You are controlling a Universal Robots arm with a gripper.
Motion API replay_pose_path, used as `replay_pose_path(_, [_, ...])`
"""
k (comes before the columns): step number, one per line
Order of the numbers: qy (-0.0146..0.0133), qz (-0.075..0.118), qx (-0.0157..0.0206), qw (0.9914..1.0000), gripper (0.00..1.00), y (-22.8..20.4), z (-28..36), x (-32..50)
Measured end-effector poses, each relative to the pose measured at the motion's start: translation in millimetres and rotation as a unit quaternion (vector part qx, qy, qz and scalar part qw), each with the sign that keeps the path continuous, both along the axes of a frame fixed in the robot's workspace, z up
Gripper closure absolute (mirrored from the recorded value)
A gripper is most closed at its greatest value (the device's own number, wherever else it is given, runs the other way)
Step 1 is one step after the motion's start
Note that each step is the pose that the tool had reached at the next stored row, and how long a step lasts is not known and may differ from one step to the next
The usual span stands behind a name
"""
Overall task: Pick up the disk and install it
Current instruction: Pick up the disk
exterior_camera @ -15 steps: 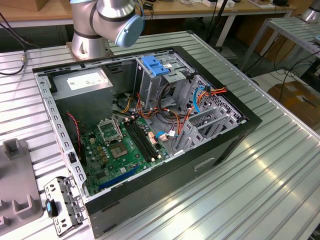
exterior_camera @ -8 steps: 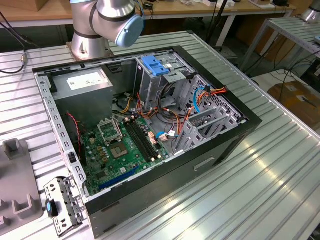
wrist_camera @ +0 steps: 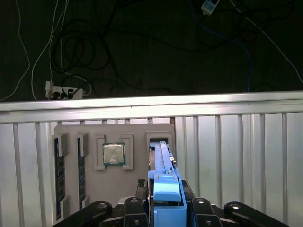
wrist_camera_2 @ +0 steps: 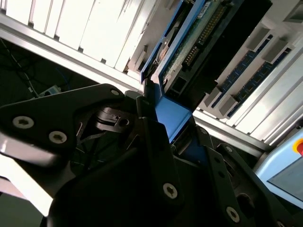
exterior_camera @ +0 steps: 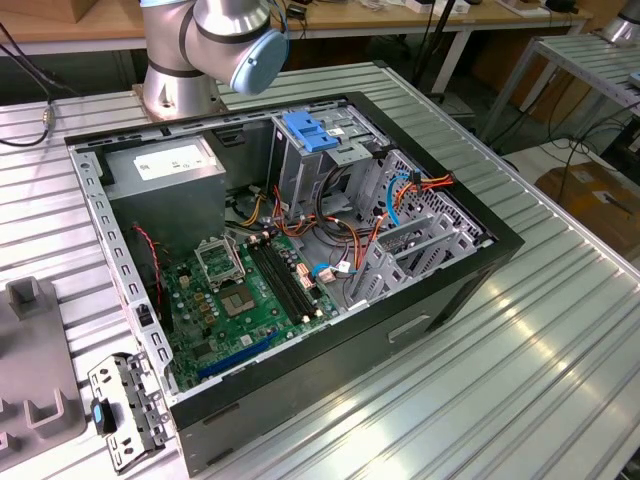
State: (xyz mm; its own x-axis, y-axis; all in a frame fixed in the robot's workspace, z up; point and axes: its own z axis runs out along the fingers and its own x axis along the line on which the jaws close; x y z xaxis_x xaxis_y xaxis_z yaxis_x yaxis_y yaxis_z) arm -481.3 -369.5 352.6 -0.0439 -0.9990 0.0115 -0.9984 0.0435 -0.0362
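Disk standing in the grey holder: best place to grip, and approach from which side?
Grip the disk across its thickness, on the two broad faces just below the exposed blue rail. It stands on edge in a slot of the grey holder, rail outward, so that edge is the free part. Probably best from the slot's open side, gripper straddling the rail.

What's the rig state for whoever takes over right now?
Gripper: fingers look closed on the dark rectangular disk with blue plastic rails.
Disk: on edge, far end in a slot of the grey plastic parts tray.
Done: grasp, apparently.
Left: disk not out of the tray, not in the open black computer case.
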Motion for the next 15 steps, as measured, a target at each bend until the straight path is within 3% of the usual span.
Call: replay_pose_path(15, [0.0,0.0,0.0,1.0,0.63,0.0,7.0,0.0])
